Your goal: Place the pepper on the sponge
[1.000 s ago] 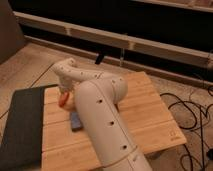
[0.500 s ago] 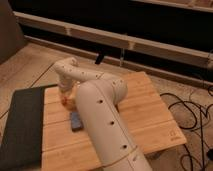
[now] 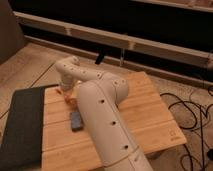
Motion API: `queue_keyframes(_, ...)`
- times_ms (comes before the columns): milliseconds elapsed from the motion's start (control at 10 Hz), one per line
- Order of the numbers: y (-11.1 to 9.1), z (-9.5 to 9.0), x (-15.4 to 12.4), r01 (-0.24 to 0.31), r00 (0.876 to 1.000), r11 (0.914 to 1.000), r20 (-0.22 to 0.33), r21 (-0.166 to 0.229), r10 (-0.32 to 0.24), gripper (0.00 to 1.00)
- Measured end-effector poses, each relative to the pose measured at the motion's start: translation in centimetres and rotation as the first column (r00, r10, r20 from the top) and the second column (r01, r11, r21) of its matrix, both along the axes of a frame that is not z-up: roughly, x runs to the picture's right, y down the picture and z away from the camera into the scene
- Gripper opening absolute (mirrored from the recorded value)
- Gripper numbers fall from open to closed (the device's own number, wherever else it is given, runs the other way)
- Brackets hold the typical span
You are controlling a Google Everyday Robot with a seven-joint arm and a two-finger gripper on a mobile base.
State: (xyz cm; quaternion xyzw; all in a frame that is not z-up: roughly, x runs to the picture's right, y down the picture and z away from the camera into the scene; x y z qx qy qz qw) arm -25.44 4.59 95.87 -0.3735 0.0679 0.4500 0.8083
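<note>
Where the light slatted wooden table (image 3: 145,115) meets its left edge, a large dark grey rectangular mat (image 3: 22,125) lies flat along that edge, from near the far-left corner toward the front-left corner.

Gripper (image 3: 67,94): low over the table just right of the mat, near the far-left corner, pointing straight down. Fingers drawn fully together. They look closed on the small slender orange-red pepper (image 3: 71,100); orange shows on both sides of the tips. Pepper at board level there; contact with the wood cannot be told.

Small grey-blue rectangular sponge (image 3: 76,120): flat on the table, nearer the front edge than the pepper, close to it but apart. Its right side sits just beside the arm.

White robot arm (image 3: 105,125): thick link rises from the front edge, slanting up and away to a bulky elbow over the table's middle. A thinner link runs left from the elbow toward the far-left corner, then bends sharply down at the wrist to the gripper.

Dark cables (image 3: 192,115): looped on the floor off the right edge.
</note>
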Motion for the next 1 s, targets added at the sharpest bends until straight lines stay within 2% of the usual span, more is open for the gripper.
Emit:
queue_keyframes(500,0.0,-0.9,0.3,-0.001,1.000,1.0000,-0.009,0.003,0.001,0.00)
queue_keyframes(1000,-1.7,-3.7,0.5,-0.009,1.000,0.9985,-0.015,0.055,0.010,0.00)
